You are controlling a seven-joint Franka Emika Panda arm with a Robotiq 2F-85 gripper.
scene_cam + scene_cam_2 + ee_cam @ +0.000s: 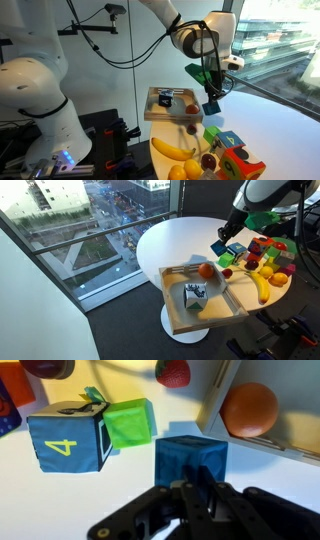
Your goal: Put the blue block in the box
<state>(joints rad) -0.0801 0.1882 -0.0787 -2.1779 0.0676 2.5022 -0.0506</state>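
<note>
The blue block (190,455) is a small mid-blue cube right at my fingertips, next to the box's wooden wall (213,400). My gripper (195,488) has its fingers drawn together over the block and looks shut on it. In both exterior views the block (212,106) (218,248) hangs tilted under the gripper (211,96) (227,237), well above the white table. It is between the toys and the box (150,104) (167,298). The block's lower part is hidden by my fingers.
A green cube (130,422) and a blue cube with a yellow 4 (65,445) sit close beside the block. An orange (250,410) and a small white-blue object (195,297) lie in the box. A banana (172,150), fruit and multicoloured toys (265,255) crowd the table edge.
</note>
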